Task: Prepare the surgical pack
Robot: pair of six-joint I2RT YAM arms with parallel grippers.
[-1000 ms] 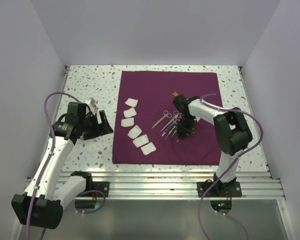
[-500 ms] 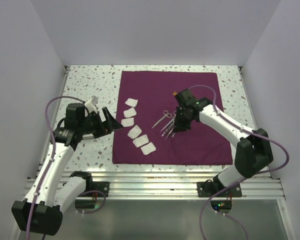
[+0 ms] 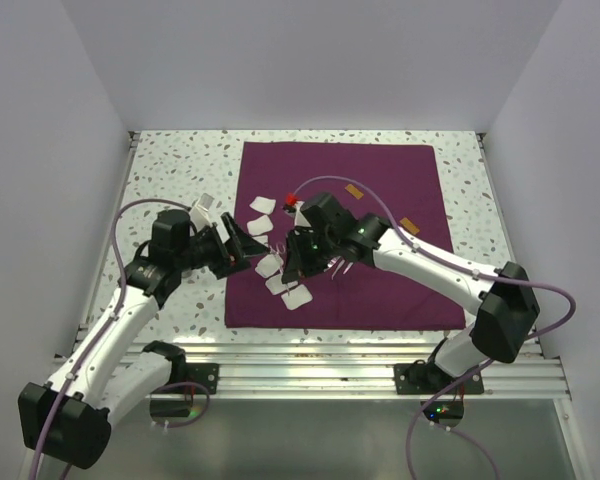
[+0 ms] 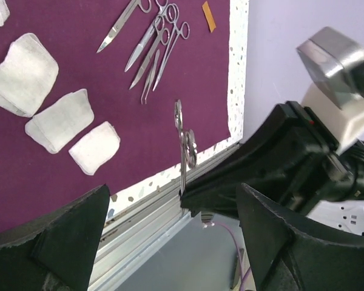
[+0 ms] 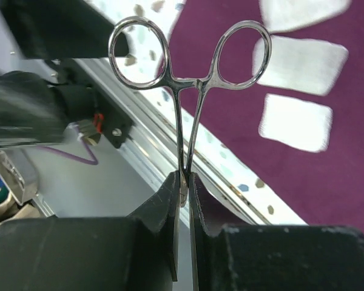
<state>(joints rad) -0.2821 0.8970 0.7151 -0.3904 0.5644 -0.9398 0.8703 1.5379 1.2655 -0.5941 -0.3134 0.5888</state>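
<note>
The maroon cloth [image 3: 380,290] lies flat on the table. My right gripper [image 3: 298,258] is shut on a steel forceps [image 5: 185,91], pinched near its tips, with the finger rings pointing away from the gripper; it hangs above the gauze row. My left gripper [image 3: 238,245] is open and empty, facing it from the left; in the left wrist view the held forceps [image 4: 185,142] stands just beyond its fingers [image 4: 60,242]. Several steel instruments [image 4: 148,42] lie on the cloth. Several white gauze squares [image 3: 263,205] lie along its left side. No metal tray is in view.
Two small orange strips [image 3: 355,190] lie on the cloth's far right part. The speckled tabletop [image 3: 180,170] surrounds the cloth. A metal rail [image 3: 310,355] runs along the near edge, with white walls on three sides.
My right gripper has lifted a forceps out of the instrument group and carried it left over the gauze. My left gripper has moved right over the cloth's left edge, towards it.
</note>
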